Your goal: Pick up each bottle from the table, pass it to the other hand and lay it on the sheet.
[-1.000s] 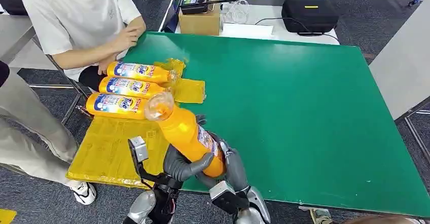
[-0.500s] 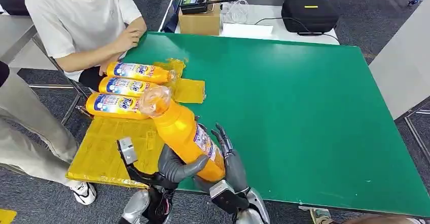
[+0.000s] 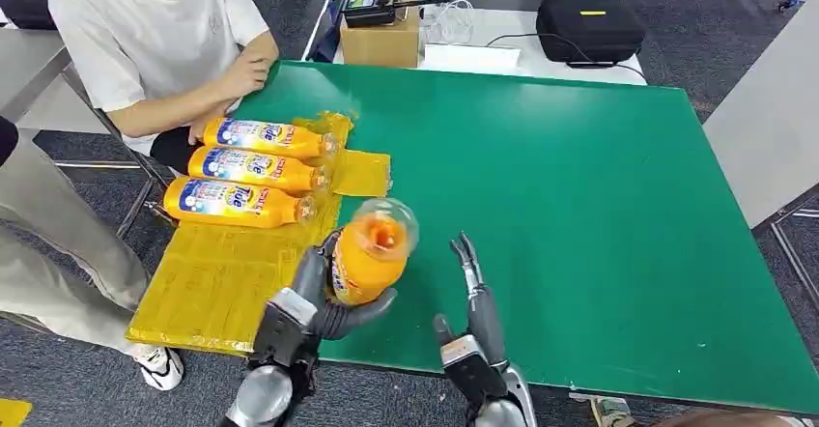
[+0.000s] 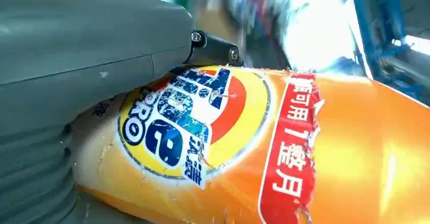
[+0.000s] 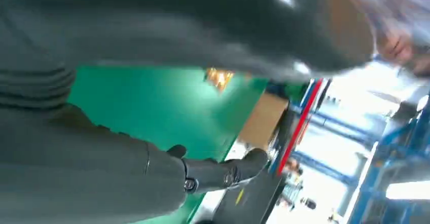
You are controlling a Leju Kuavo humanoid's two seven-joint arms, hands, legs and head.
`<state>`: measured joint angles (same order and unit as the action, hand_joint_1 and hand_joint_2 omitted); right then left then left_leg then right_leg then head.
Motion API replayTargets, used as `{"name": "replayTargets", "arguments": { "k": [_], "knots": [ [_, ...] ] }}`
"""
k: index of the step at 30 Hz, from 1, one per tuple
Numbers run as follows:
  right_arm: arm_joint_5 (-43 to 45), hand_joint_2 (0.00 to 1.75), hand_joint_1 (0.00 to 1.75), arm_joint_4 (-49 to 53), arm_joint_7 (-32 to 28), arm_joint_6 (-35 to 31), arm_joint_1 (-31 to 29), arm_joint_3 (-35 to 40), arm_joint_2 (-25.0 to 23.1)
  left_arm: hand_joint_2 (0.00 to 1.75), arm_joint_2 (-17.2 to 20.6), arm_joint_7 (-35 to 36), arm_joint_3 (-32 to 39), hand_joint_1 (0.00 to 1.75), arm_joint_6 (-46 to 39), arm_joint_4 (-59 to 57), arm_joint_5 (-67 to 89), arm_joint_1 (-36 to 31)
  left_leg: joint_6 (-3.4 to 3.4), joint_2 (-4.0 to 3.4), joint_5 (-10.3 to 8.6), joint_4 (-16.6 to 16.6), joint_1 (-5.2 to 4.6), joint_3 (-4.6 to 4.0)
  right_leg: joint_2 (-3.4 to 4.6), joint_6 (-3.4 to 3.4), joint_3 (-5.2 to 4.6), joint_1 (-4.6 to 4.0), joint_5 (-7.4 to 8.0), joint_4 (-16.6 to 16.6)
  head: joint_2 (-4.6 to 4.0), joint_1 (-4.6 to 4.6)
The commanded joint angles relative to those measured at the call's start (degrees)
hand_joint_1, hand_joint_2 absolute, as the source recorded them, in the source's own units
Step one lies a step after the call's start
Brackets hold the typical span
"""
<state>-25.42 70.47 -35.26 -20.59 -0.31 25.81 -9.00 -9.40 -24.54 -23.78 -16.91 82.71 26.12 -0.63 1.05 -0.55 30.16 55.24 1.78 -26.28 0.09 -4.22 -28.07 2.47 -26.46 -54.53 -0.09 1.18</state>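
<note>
**Desk:** What does the head view show at the near edge of the table?

**Photographer:** The robot's left hand [image 3: 324,297] grips an orange bottle [image 3: 370,251] over the near edge of the green table [image 3: 579,214], just where the yellow sheet [image 3: 217,282] ends. The bottle's clear cap points up toward the camera. In the left wrist view the grey thumb presses against the torn label of the same bottle [image 4: 284,153].

**Desk:** And the right hand?

**Photographer:** The right hand [image 3: 473,297] stands just beside the bottle but apart from it, fingers [image 3: 466,253] spread and pointing away across the table, holding nothing.

**Desk:** How many bottles in all?

**Photographer:** Four. One in the left hand, and three laid bottles [image 3: 246,166] lying side by side across the far part of the sheet, caps toward the table's middle. The nearest of the three lies just beyond the held one.

**Desk:** Where is there open room?

**Photographer:** The near half of the sheet is bare yellow, running to the table's near left corner. To the right of both hands the green surface is bare all the way to the right edge.

**Desk:** Anything around the edges?

**Photographer:** One seated person [image 3: 155,41] in a white shirt leans an arm at the far left corner. Beyond the far edge, on a white table, stand one cardboard box [image 3: 381,42] and one black case [image 3: 589,26].
</note>
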Motion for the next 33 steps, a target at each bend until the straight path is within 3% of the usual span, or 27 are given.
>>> {"name": "replayTargets", "arguments": {
  "k": [1,13,24,25,26,33],
  "knots": [
    [0.02,0.0,0.0,3.78,-0.86,-0.52,2.09,-9.26,0.79,1.75,4.67,3.08,10.86,1.75,-7.18,-10.83,14.52,-2.11,-0.15,0.06,-0.07,-0.25,0.02,0.23,-0.02,0.33,0.22,-0.08,0.06,0.22,0.0,0.0],
    [1.69,0.0,0.0,0.75,-3.07,0.65,1.84,-10.19,0.07,1.75,13.43,11.69,15.22,1.75,-2.66,-22.06,36.06,-3.62,-0.07,-0.06,-0.02,-0.09,0.01,0.08,0.03,0.17,0.06,-0.04,0.01,0.05,0.0,0.0],
    [2.15,0.0,0.0,-2.42,-4.23,1.94,-0.65,-8.68,-0.3,1.75,13.66,9.65,14.24,1.75,-2.58,-35.41,38.41,-9.65,-0.12,-0.04,-0.11,-0.19,0.05,0.31,0.07,0.3,0.33,-0.09,0.11,0.12,0.0,0.0],
    [2.32,0.0,0.0,-2.59,-4.3,2.13,-0.78,-8.59,-0.32,1.75,13.5,9.16,14.05,1.73,-1.9,-35.76,38.0,-9.96,-0.09,-0.02,-0.11,-0.17,0.02,0.35,0.05,0.25,0.39,-0.05,0.09,0.09,0.0,0.02],
    [2.43,0.0,0.0,-2.68,-4.35,2.27,-0.84,-8.54,-0.28,1.75,13.33,9.0,14.08,1.38,-1.43,-35.85,37.5,-10.06,-0.11,0.0,-0.16,-0.19,0.05,0.33,0.05,0.32,0.37,-0.09,0.15,0.12,0.0,0.0],
    [2.45,0.0,0.0,-2.7,-4.35,2.27,-0.8,-8.56,-0.25,1.75,13.12,9.01,13.96,1.38,-1.38,-35.87,37.54,-10.04,-0.02,0.09,-0.28,-0.13,0.02,0.55,-0.12,0.23,0.73,-0.05,0.12,0.04,0.0,0.0]
  ]
}}
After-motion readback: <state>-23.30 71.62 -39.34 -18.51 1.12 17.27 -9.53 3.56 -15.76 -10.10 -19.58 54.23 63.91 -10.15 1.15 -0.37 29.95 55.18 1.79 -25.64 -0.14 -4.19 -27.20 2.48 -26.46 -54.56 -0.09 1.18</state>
